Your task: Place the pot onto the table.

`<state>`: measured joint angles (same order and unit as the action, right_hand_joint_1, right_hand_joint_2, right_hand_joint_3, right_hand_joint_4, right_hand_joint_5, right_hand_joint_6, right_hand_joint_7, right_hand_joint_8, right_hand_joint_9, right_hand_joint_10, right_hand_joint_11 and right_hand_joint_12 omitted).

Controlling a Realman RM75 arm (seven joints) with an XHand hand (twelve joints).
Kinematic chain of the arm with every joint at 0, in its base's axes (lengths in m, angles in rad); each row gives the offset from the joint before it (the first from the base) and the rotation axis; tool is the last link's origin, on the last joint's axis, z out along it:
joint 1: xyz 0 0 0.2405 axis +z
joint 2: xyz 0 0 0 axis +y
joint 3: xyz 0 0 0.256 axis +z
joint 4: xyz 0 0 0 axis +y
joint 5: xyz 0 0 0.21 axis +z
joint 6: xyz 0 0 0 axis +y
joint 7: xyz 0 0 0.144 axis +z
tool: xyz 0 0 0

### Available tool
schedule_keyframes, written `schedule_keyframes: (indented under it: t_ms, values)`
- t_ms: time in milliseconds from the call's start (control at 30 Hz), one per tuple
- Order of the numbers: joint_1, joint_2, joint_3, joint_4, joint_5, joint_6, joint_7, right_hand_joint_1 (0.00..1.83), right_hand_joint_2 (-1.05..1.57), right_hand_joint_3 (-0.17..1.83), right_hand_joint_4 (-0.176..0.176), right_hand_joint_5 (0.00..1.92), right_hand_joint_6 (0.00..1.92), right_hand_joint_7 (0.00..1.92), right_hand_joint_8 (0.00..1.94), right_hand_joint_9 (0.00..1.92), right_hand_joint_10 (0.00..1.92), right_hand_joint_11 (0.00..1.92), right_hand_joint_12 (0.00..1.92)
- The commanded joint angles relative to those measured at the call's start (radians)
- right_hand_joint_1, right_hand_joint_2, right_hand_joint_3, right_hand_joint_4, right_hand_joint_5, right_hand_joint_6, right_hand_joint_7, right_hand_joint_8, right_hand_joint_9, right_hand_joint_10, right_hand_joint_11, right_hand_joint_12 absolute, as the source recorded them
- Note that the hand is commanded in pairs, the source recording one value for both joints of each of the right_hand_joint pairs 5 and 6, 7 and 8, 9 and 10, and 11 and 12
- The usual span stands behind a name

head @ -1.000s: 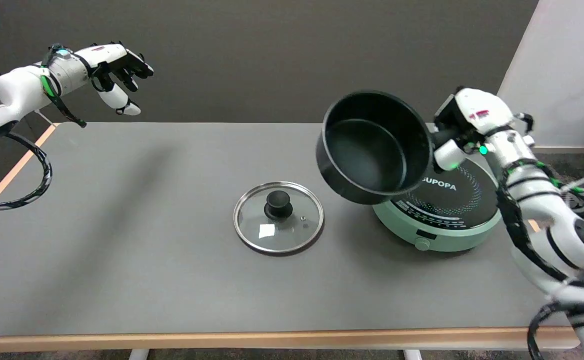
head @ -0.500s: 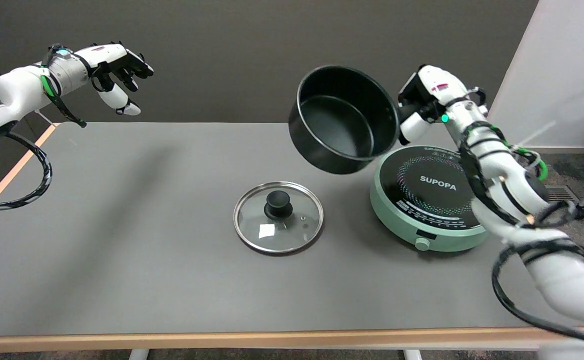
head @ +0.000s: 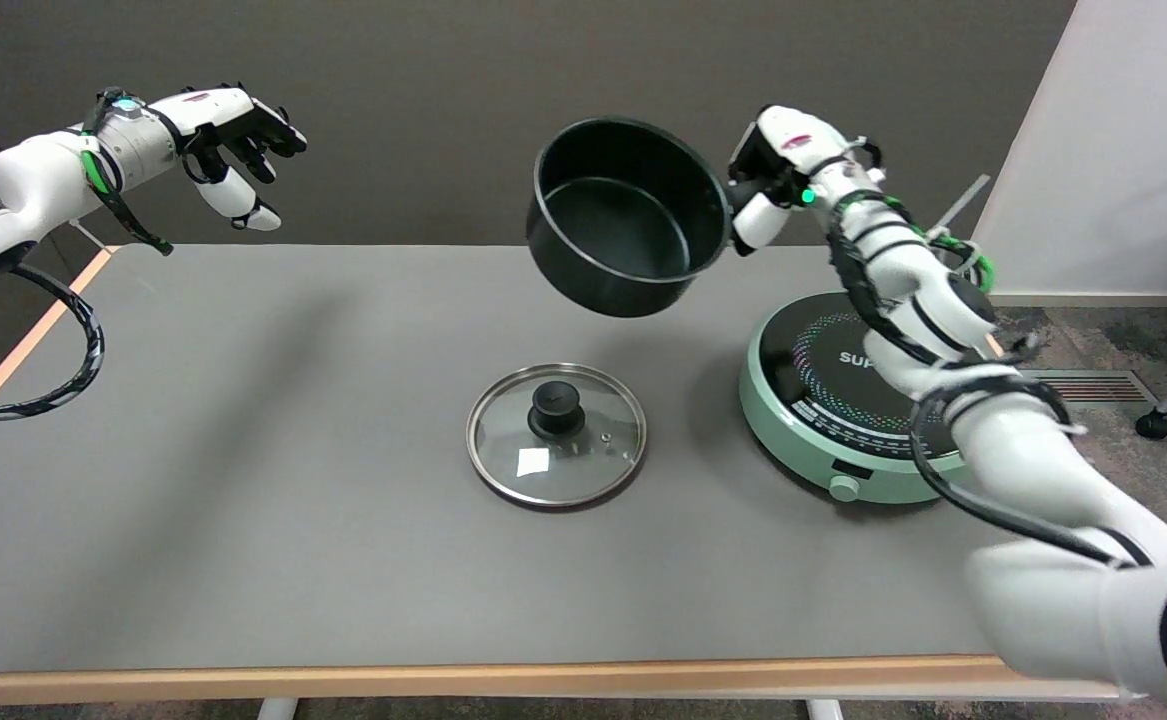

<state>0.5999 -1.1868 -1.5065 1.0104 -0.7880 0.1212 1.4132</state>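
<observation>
Above the grey worktop [head: 243,450], left to right: the glass lid [head: 556,434] lies flat with its knob up, apart from the other items, presumably set aside so the pot could be handled alone. The black pot [head: 626,215] hangs in the air, up and to the right of the lid, mouth tilted toward the camera, clear of the green induction cooker [head: 848,400]. Its handle runs rightward into the right robot hand [head: 778,170], whose fingers clasp it; the pot body thus lies just left of that hand, not yet lowered.
</observation>
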Motion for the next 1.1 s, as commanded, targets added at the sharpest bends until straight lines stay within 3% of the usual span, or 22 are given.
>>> schedule_keyframes:
  t_ms: [33, 433, 1100]
  values:
    - [0.333, -0.148, -0.047, -0.442, -0.334, 0.161, 0.006, 1.27, 0.01, 1.83, -0.11, 1.65, 1.65, 1.65, 1.65, 1.65, 1.65, 1.65, 1.65]
    - [0.361, -0.168, -0.039, -0.529, -0.441, 0.121, 0.056, 1.27, 0.14, 1.66, -0.098, 1.69, 1.69, 1.69, 1.69, 1.69, 1.69, 1.69, 1.69]
    - [0.391, -0.12, -0.016, -0.654, -0.434, -0.108, 0.063, 1.26, 0.35, 1.41, -0.083, 1.74, 1.74, 1.74, 1.74, 1.74, 1.74, 1.74, 1.74]
